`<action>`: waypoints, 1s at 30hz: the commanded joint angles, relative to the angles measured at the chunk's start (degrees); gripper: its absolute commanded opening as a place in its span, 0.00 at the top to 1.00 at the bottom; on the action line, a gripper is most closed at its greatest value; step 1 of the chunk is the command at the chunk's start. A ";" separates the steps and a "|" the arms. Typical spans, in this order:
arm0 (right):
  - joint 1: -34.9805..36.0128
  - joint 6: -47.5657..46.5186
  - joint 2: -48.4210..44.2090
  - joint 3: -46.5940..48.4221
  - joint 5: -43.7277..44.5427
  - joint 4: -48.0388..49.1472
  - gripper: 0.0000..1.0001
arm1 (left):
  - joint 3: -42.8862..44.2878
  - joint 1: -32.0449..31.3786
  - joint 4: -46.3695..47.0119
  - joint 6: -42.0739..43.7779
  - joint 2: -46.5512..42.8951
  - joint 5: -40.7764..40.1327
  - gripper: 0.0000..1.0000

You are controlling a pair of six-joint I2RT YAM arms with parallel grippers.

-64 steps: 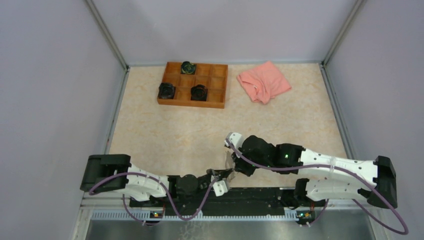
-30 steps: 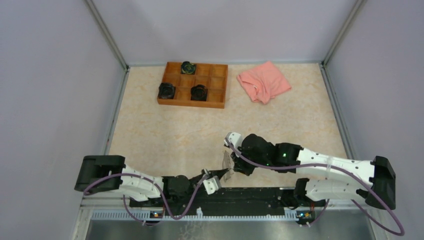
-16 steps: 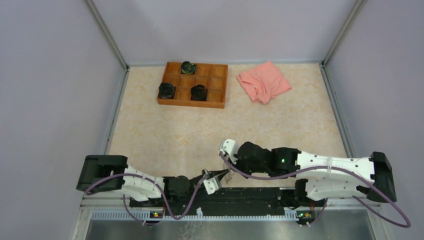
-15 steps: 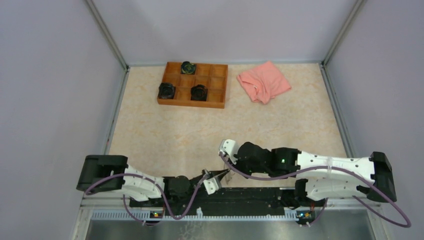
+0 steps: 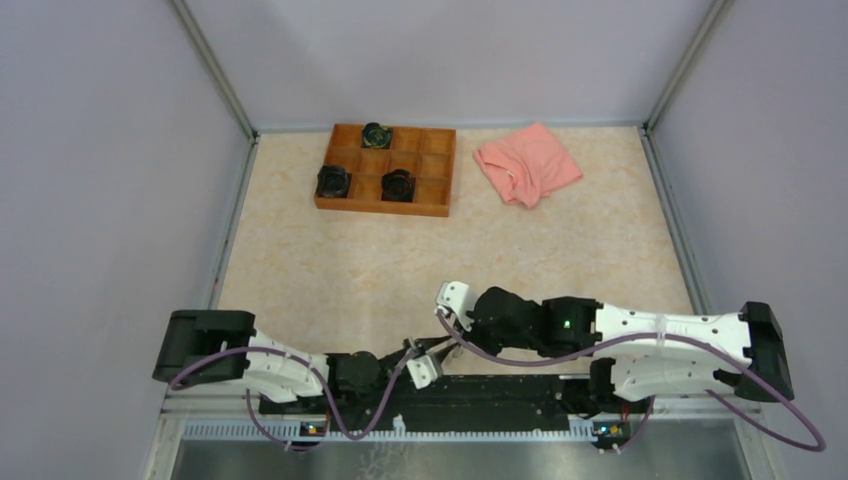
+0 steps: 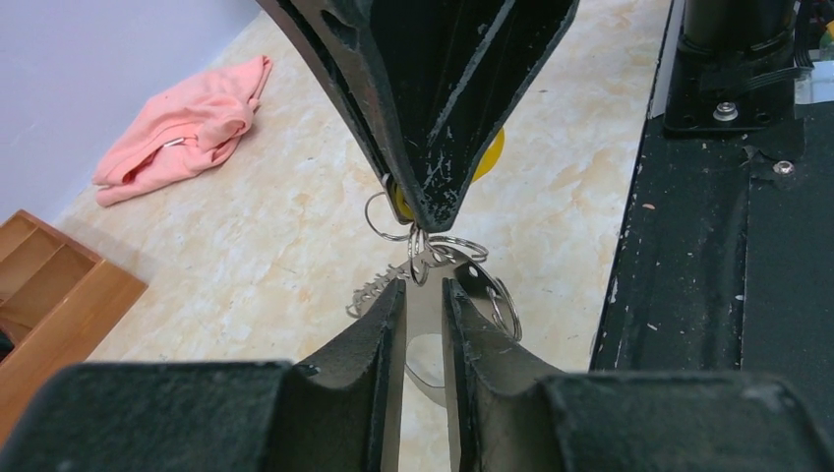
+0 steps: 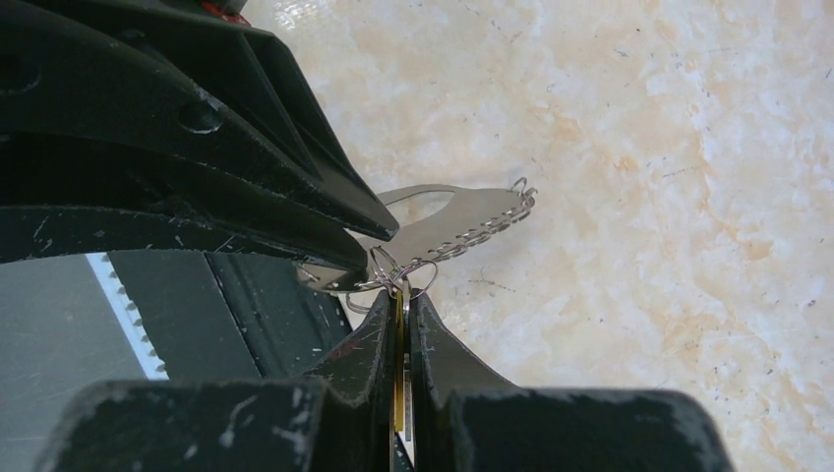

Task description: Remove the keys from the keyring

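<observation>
The keyring, a flat silvery oval plate with small holes, sits loose on edge between my parted left gripper fingers, just above the table's near edge. Small wire rings hang from its rim. My right gripper is shut on the keys, with the yellow-headed key showing behind its tip and as a yellow sliver between its fingers. The keyring juts out from the left gripper there. In the top view both grippers meet tip to tip.
A wooden compartment tray with three black round knobby objects stands at the back. A pink cloth lies to its right. The black base rail runs right beside the grippers. Purple walls enclose the table.
My right gripper has turned a little, staying close against the left gripper's tip. The left arm shifted slightly left early on and then held still at the keyring.
</observation>
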 commanded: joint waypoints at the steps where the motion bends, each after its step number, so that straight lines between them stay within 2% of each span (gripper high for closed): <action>1: 1.22 -0.85 -0.33 3.14 1.15 0.75 1.00 | 1.02 -0.31 3.46 1.32 -1.48 -1.58 0.74; 26: 2.60 -0.30 0.33 3.13 2.04 1.05 1.00 | 3.13 -0.13 4.20 2.99 0.98 2.01 0.75; 30: 2.55 -0.27 0.58 3.05 1.87 1.05 1.00 | 3.21 -0.07 3.95 2.75 1.07 2.06 0.79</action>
